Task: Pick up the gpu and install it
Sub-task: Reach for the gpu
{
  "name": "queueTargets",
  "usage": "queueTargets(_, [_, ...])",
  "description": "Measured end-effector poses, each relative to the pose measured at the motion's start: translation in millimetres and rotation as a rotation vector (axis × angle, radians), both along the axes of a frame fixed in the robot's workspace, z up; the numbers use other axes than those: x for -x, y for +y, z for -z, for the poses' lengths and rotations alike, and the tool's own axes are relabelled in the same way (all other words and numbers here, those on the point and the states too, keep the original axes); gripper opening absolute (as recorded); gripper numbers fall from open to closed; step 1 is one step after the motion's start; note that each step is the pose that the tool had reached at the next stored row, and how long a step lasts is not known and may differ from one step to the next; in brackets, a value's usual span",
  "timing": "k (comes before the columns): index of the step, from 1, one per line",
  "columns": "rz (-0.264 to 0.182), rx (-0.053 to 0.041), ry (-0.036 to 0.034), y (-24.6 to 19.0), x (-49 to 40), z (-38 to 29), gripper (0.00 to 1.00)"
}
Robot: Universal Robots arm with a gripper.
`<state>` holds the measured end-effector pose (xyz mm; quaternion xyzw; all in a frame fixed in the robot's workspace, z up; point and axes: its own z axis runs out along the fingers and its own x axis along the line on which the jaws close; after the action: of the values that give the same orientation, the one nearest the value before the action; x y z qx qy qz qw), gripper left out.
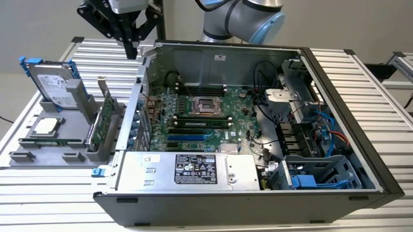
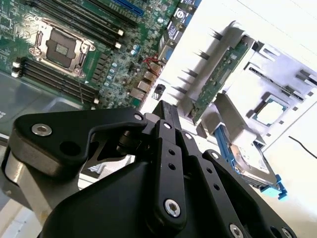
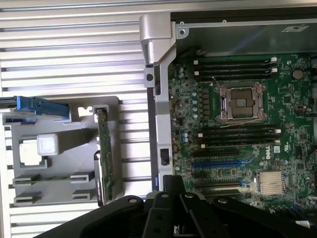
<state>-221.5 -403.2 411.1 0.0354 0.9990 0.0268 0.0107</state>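
Exterior view, for your count: gray holder tray (image 1: 38,162) is carrying the gpu (image 1: 106,118), standing on edge in its slot, beside the hard drive (image 1: 55,84) and processor (image 1: 46,126). Open computer case (image 1: 226,208) is housing the motherboard (image 1: 219,135) and a labelled power supply (image 1: 187,169). Your gripper (image 1: 132,46) is hanging above, apart from the gpu, fingers pressed together, empty.

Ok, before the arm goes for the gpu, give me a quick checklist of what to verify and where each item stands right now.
1. gpu standing upright in the grey holder: ok.
2. Gripper empty: ok.
3. Jaws open for a grasp: not ok, they are shut.
4. Gripper lined up over the gpu: not ok, it hangs by the case's corner.
5. Case open, motherboard exposed: ok.
6. Blue slot free of cards: ok.
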Motion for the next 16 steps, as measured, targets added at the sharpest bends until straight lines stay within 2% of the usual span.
queueTargets(16, [0.000, -0.0018, -0.0001, -2.2, 19.8, 0.0, 0.00])
